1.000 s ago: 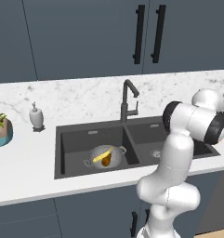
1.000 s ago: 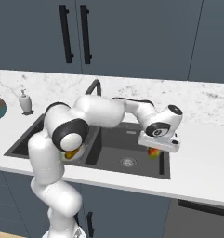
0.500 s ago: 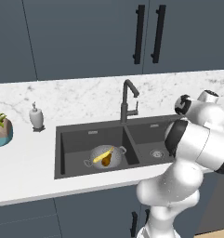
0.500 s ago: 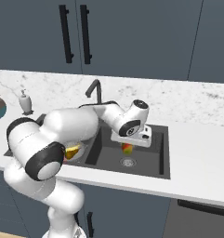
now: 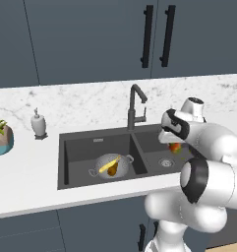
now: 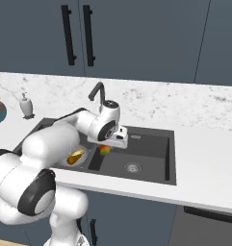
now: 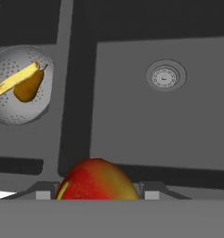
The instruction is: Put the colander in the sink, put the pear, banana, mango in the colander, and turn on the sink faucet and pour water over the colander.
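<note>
Between claw (image 7: 98,191) fingers, mango (image 7: 95,180), gripped

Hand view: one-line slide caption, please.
Red-orange mango held in the gripper above the dark sink; silvery perforated colander already holds banana and pear.

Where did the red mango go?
The mango is held in the gripper over the sink's right basin, near the divider. The colander with the banana and pear sits in the left basin.
</note>
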Controlling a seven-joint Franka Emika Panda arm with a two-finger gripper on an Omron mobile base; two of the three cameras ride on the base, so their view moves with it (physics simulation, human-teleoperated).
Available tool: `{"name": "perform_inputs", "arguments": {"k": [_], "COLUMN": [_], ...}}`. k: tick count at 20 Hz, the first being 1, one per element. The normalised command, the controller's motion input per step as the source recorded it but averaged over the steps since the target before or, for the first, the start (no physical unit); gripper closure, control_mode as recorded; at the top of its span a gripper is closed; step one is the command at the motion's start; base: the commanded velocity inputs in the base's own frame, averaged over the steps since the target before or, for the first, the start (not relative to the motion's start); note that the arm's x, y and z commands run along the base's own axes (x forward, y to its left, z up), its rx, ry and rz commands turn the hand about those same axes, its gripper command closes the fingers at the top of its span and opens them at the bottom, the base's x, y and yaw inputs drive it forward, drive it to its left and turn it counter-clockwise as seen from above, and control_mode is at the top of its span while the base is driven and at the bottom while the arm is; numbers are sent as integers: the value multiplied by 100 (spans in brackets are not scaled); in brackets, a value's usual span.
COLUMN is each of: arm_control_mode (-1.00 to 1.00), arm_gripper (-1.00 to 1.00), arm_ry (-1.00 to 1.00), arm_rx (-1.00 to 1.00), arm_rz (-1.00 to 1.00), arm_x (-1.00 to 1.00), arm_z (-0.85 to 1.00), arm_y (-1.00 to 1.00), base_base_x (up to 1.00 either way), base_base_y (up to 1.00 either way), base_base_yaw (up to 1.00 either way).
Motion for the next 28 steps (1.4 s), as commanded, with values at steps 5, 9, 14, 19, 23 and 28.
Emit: {"name": "perform_inputs", "arguments": {"k": [5,9,14,19,23,28], "arm_control_mode": [-100,-100,-100,-100,-100,-100], "arm_gripper": [100,100,100,100,100,100], "arm_ry": [7,2,6,21,17,7], "arm_rx": [0,-2,-1,0,-7,-6], "arm_rz": [-3,-4,-6,-6,-3,-1], "arm_x": [19,23,37,54,56,44], "arm_z": [0,0,-1,-21,-45,-43], "arm_y": [100,100,100,92,52,19], "base_base_x": [0,0,0,0,0,0], "base_base_y": [0,0,0,0,0,0], "base_base_yaw": [0,0,0,0,0,0]}}
